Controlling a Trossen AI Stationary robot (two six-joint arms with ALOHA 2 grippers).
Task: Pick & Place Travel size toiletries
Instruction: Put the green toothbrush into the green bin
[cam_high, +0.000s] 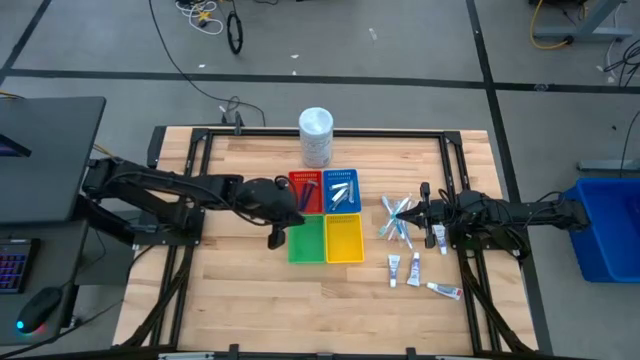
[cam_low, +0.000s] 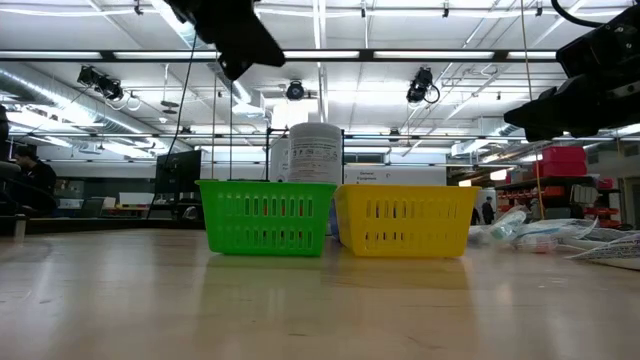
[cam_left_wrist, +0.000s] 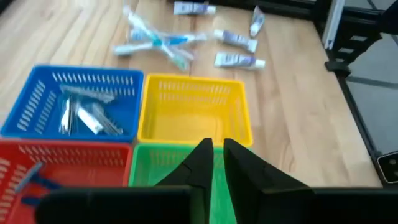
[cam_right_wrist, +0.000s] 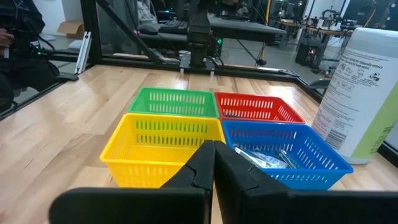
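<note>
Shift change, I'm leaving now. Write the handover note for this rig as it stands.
Left end effector: above the green tray, empty, fingers slightly apart.
Right end effector: shut, empty, beside the toothbrush pile.
Done: two dark-blue razors in the red tray; silvery sachets in the blue tray.
Left: toothbrushes and four small tubes lie loose on the table by the right arm. Green tray and yellow tray hold nothing.
</note>
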